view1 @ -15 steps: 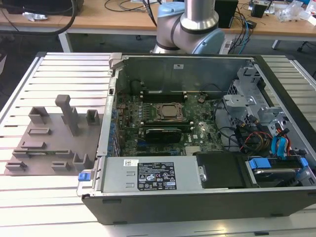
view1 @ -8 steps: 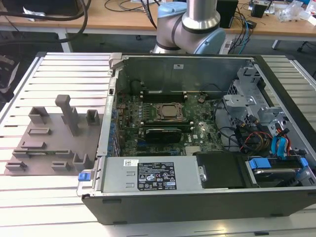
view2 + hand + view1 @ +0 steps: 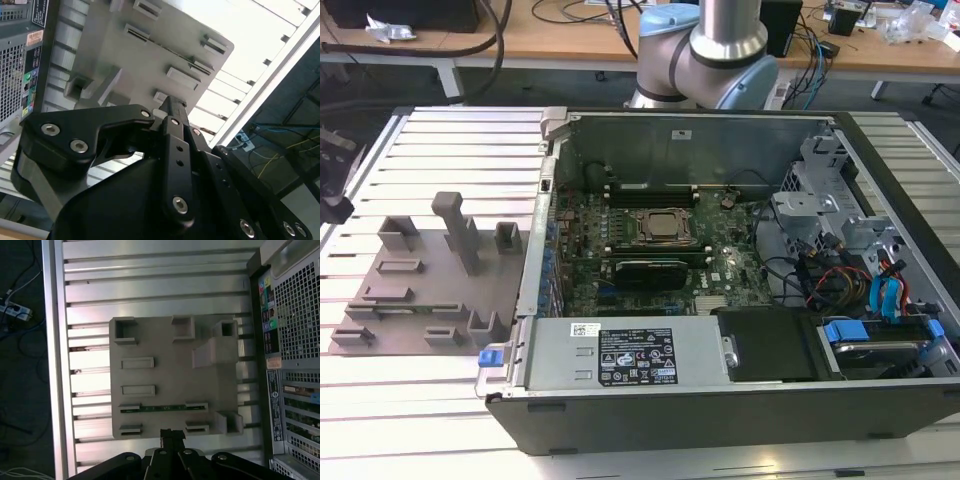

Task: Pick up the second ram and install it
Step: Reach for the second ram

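Foremost in both wrist views, the gripper (image 3: 170, 433) stood narrow, its tips nearly together and holding nothing, above the near edge of the grey fixture plate (image 3: 170, 375). The second ram (image 3: 162, 408) lay on that plate as a thin green strip seated edge-up between two end holders (image 3: 130, 408), just ahead of the tips and apart from them. Its long axis ran parallel to the table slats (image 3: 150, 290) and crosswise to the line along which the gripper pointed. The plate sat beside the open computer case (image 3: 670, 425), to the exterior view's left.
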`<state>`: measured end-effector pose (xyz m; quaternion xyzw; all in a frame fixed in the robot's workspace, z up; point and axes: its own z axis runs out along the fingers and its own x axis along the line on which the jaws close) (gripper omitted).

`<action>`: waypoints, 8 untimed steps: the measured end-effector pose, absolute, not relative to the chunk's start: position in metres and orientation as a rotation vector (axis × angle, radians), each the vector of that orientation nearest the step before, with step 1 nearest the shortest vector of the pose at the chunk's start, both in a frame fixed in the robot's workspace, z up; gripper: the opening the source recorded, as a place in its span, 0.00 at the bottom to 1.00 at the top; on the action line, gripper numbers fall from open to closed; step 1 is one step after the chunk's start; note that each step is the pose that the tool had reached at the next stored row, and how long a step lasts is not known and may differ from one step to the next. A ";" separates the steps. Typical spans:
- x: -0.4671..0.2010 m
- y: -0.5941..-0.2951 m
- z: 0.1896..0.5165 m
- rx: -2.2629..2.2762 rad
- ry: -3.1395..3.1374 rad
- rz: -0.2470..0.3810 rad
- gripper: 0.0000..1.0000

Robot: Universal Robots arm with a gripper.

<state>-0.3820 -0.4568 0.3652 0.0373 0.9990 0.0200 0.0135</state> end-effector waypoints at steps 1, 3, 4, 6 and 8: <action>-0.382 -0.459 0.364 0.116 3.112 0.062 0.10; -0.382 -0.465 0.362 0.116 3.112 0.062 0.10; -0.382 -0.469 0.361 0.116 3.112 0.062 0.10; -0.382 -0.472 0.359 0.116 3.112 0.062 0.10; -0.382 -0.475 0.357 0.116 3.112 0.062 0.10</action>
